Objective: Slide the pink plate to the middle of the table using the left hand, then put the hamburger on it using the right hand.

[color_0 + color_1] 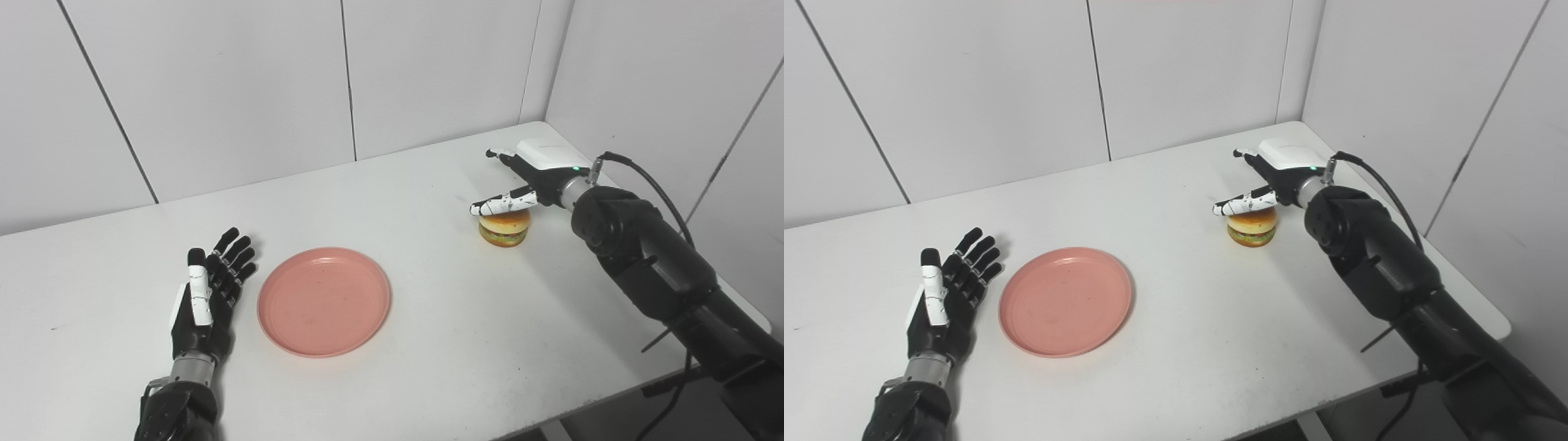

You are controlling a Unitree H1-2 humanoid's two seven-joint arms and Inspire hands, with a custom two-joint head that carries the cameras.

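Observation:
The pink plate (323,301) lies flat on the white table (429,343), left of centre. Just left of its rim rests my left hand (208,293), open with fingers straight and apart, a small gap between hand and plate. The hamburger (504,227) sits on the table at the right. My right hand (527,177) hovers over it, open, with the thumb stretched across the top bun and the other fingers spread behind; I cannot tell if the thumb touches the bun.
White wall panels (245,92) close the table's far side and a wall (674,73) stands to the right. The table's right corner edge (759,321) lies under my right forearm, with a black cable looping beside it.

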